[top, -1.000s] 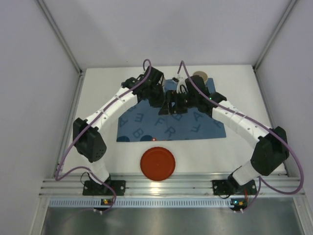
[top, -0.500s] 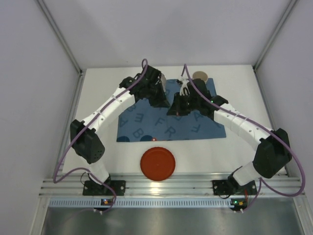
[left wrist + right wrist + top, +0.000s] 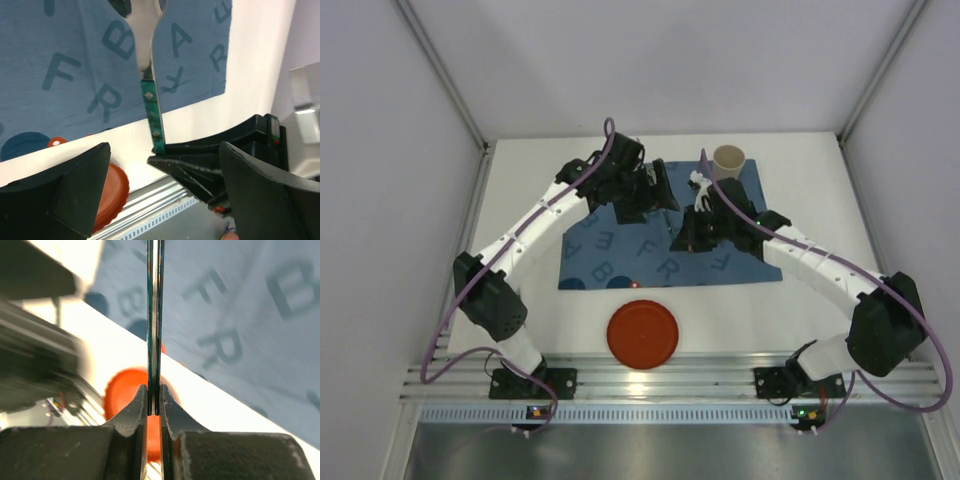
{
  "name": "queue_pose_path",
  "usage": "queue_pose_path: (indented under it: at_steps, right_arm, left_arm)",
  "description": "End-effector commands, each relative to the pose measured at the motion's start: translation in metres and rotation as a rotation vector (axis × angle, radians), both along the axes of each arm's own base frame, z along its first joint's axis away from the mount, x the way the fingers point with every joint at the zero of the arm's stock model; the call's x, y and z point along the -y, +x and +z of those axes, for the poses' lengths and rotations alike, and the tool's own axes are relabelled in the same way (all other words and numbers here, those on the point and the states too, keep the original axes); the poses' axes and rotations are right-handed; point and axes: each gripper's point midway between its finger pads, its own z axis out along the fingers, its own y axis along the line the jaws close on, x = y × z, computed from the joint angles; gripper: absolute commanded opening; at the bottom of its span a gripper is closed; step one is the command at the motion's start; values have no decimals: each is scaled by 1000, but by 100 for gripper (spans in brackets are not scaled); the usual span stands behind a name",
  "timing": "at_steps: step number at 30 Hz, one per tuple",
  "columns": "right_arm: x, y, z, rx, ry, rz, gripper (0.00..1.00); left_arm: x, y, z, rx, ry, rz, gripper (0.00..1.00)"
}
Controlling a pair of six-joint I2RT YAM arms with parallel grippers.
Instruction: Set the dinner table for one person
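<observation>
Clamped tight in the black right pincer (image 3: pixel 154 401), by its teal riveted handle: a thin flat utensil (image 3: pixel 152 112), smooth silver metal widening above; held over the blue letter-printed placemat (image 3: pixel 620 255); flanked by the left pincer (image 3: pixel 165 150), spread wide, gripping nothing; beneath, flat and matte white, the counter (image 3: pixel 800 310), with a ribbed aluminium rail (image 3: pixel 660 378) along its near edge; near that rail, a glossy round red plate (image 3: pixel 643 336); by the placemat's far edge, a tan cylindrical cup (image 3: pixel 729 160).
</observation>
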Motion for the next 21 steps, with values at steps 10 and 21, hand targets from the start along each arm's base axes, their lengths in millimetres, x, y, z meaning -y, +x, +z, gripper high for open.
queue_pose_path:
  at_steps: [10,21]
  right_arm:
    - [110,12,-91,-120,-165,-314,0]
    - [152,31,-130,-170,-284,-403,0]
  left_arm:
    - [-107,-2,3,43,151,187,95]
    - [-138,-52,-65,-91,297,118,94]
